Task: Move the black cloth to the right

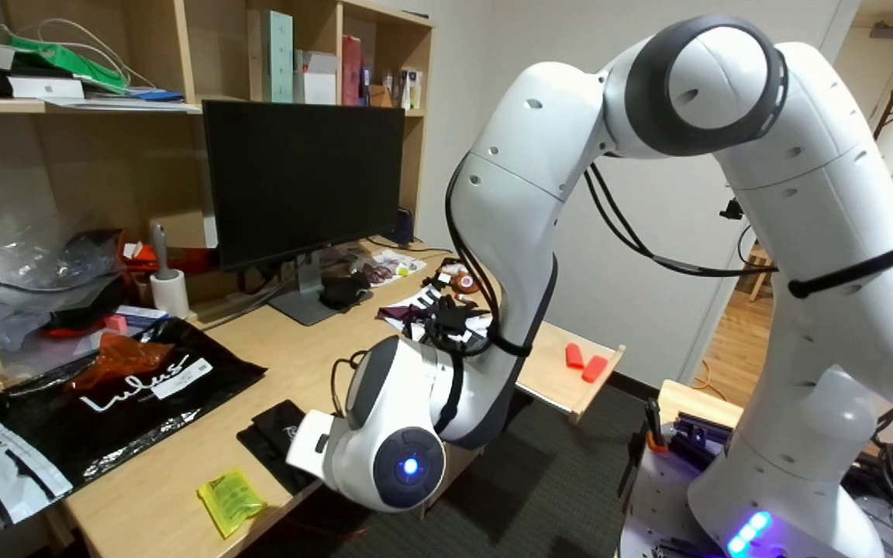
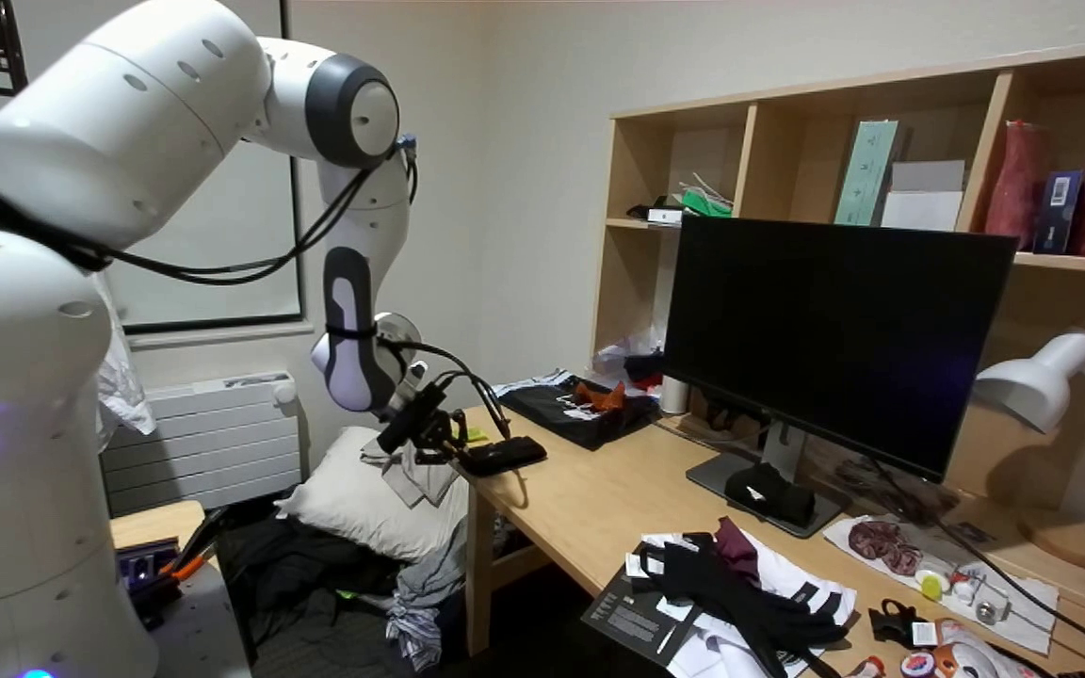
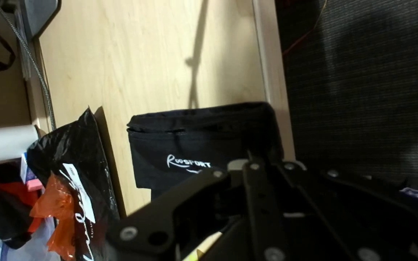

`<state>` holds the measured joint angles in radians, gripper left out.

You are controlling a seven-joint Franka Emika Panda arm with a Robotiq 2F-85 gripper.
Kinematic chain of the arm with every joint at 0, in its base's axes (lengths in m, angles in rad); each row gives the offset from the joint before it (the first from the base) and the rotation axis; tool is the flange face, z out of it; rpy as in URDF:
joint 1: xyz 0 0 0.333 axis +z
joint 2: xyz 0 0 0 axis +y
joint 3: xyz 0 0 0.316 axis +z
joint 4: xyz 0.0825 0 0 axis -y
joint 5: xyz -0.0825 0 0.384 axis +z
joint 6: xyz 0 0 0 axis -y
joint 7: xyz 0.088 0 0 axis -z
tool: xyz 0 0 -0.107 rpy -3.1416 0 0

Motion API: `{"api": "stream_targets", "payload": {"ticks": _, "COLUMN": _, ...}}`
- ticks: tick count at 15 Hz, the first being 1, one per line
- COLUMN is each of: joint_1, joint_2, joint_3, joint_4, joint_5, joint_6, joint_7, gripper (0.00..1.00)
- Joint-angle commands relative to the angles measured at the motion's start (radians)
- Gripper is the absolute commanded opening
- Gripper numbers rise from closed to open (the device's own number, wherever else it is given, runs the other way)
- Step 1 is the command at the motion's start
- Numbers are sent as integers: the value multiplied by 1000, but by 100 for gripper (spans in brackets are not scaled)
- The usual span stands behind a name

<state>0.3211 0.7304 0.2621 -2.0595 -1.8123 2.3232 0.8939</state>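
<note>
Wrist view gives the cloth [image 3: 154, 148] its detail: black, with white lettering [image 3: 189, 162] that reads "RooSPORT", a fold along one side and layers out of line. It is at the edge of the desk [image 3: 136, 79], under the gripper [image 3: 271, 159]; the black fingers [image 3: 256, 177] merge with it, so I cannot tell whether they are shut on nothing or clamped on it. In an exterior view the arm [image 1: 563, 116] hides the gripper, yet the yellow pad [image 1: 231, 502] shows whole, near the cloth. A lamp [image 2: 1037, 381] appears in an exterior view alone.
</note>
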Motion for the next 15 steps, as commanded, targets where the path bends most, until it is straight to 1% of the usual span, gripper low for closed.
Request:
{"api": "stream_targets", "payload": {"ticks": 1, "joint_1": -85, "joint_2": -72, "joint_3": 43, "joint_4": -53, "joint_5": 39, "joint_6": 70, "joint_7": 97, "gripper": 5}}
{"api": "stream_targets", "payload": {"ticks": 2, "joint_1": -102, "joint_2": -97, "joint_3": 44, "joint_4": -71, "joint_5": 43, "joint_6": 91, "joint_7": 136, "gripper": 7}}
{"api": "stream_targets", "payload": {"ticks": 3, "joint_1": -118, "joint_2": -123, "joint_3": 43, "joint_4": -88, "joint_5": 41, "joint_6": 110, "joint_7": 179, "gripper": 7}}
{"api": "stream_targets", "payload": {"ticks": 4, "joint_1": -138, "joint_2": -152, "joint_3": 41, "joint_4": -108, "joint_5": 41, "joint_6": 136, "joint_7": 217, "gripper": 8}}
{"api": "stream_targets", "payload": {"ticks": 8, "joint_1": -228, "joint_2": -242, "joint_3": 15, "joint_4": -182, "joint_5": 26, "joint_6": 288, "joint_7": 367, "gripper": 6}}
{"api": "stream_targets", "payload": {"ticks": 9, "joint_1": -247, "joint_2": -260, "joint_3": 9, "joint_4": -198, "joint_5": 26, "joint_6": 326, "joint_7": 401, "gripper": 7}}
{"api": "stream_targets", "payload": {"ticks": 10, "joint_1": -274, "joint_2": -269, "joint_3": -2, "joint_4": -209, "joint_5": 16, "joint_6": 383, "joint_7": 432, "gripper": 6}}
{"api": "stream_targets", "payload": {"ticks": 12, "joint_1": -334, "joint_2": -273, "joint_3": -13, "joint_4": -224, "joint_5": -12, "joint_6": 490, "joint_7": 493, "gripper": 7}}
{"api": "stream_targets", "payload": {"ticks": 15, "joint_1": -420, "joint_2": -229, "joint_3": -36, "joint_4": -203, "joint_5": -77, "joint_6": 665, "joint_7": 574, "gripper": 6}}
